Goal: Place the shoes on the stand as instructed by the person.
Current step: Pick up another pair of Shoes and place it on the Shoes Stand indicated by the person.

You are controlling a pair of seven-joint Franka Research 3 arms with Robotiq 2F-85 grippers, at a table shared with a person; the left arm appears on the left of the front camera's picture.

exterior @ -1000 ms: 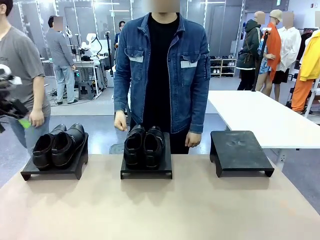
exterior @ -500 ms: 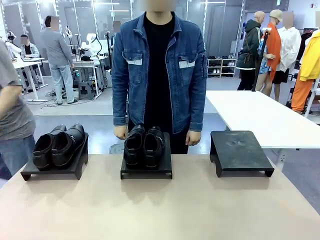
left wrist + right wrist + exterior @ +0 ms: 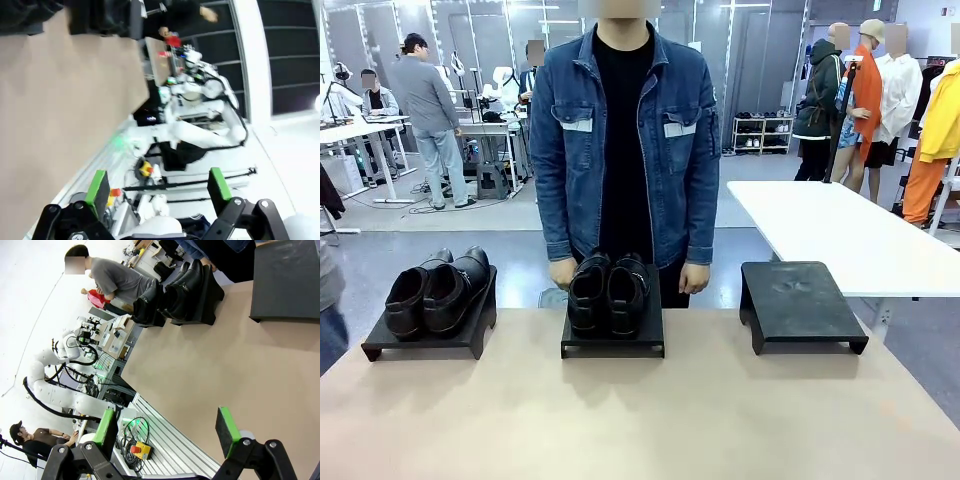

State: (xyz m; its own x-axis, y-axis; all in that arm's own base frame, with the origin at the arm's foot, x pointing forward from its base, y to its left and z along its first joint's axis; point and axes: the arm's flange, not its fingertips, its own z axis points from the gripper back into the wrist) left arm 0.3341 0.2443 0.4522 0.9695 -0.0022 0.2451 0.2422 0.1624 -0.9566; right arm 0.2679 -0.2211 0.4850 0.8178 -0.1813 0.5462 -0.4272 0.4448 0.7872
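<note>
Two pairs of glossy black shoes stand on low black stands along the table's far edge. The sleeker pair (image 3: 435, 290) is on the left stand (image 3: 420, 347), the chunkier pair (image 3: 608, 290) on the middle stand (image 3: 615, 347). The right stand (image 3: 802, 300) is bare. The person (image 3: 625, 140) in a denim jacket stands right behind the middle stand, hands hanging at its far corners. My left gripper (image 3: 158, 186) is open off the table's edge, holding nothing. My right gripper (image 3: 166, 431) is open above the near table edge, far from the chunkier pair (image 3: 186, 286), the sleeker pair (image 3: 147, 302) and the bare stand (image 3: 287, 280).
The tan tabletop (image 3: 640, 420) is bare between the stands and the near edge. A white table (image 3: 840, 235) stands behind on the right. The left wrist view shows my right arm (image 3: 200, 135) beyond the table's side. Bystanders work at benches far back on the left.
My left gripper has drawn back out of the front view's left edge. The bystander in a grey T-shirt has walked off to the left. The person has shifted slightly left, both hands now lowered.
</note>
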